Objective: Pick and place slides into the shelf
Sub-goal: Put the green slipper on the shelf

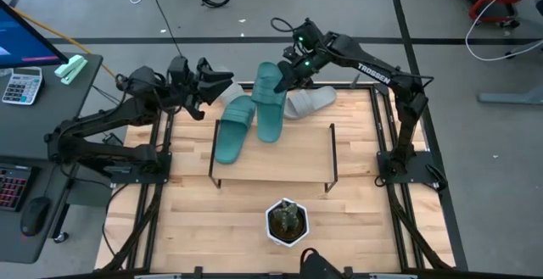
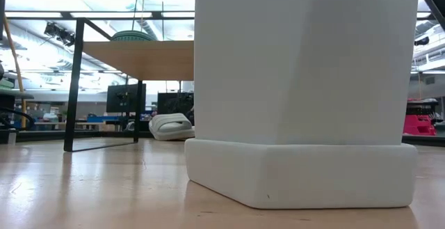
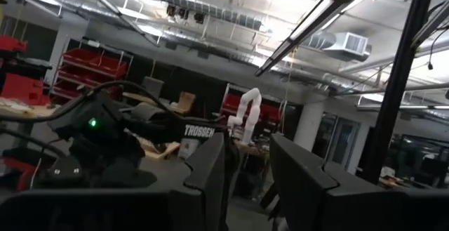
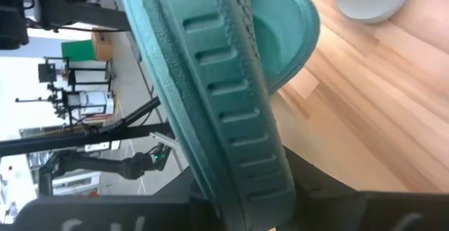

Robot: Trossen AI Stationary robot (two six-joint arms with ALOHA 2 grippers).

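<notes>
Sandal (image 1: pixel 270 101) in teal is pinched at its toe edge by the right gripper (image 1: pixel 293 74), its heel over the shelf (image 1: pixel 280 156) beside its teal mate (image 1: pixel 234 128) lying there. It looks light, soft and bendy; an edge grip suits it. One grey sandal (image 1: pixel 307 102) lies on the desk (image 1: pixel 356 220) behind. The left gripper (image 1: pixel 204 92) hovers by another grey sandal (image 1: pixel 222 89), fingers slightly apart. A potted plant (image 1: pixel 287 220) stands clear.

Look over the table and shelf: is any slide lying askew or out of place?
Yes. One teal slide lies tilted on the shelf, overhanging its back edge. The other teal slide is clamped in the right gripper above the shelf's back edge. A grey slide lies on the table behind.
</notes>
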